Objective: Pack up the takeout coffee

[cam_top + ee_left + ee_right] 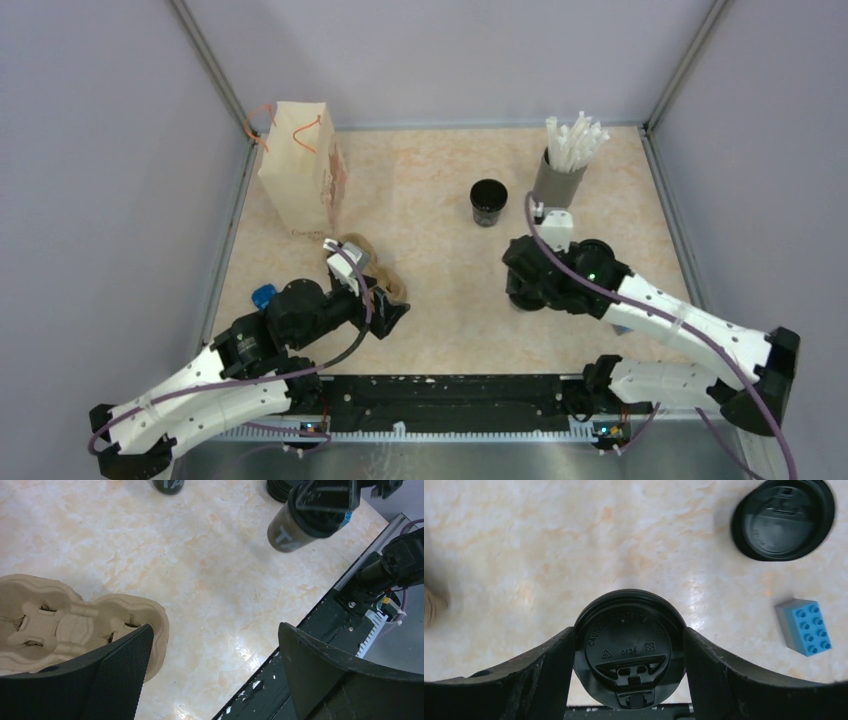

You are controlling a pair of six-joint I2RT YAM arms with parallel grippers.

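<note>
- The right gripper (629, 642) is clamped on the lidded coffee cup (630, 625), low centre of its wrist view, fingers just under the lid rim; likely thin-walled and crushable, so squeeze lightly on the body, not the lid.
- The left gripper (215, 667) gapes wide beside the pulp carrier (60, 617), lower left; probably light, stiff, prone to sliding.

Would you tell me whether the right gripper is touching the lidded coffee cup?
Touching. The right wrist view shows the right gripper closed on the lidded coffee cup, both fingers against its lid rim.
</note>
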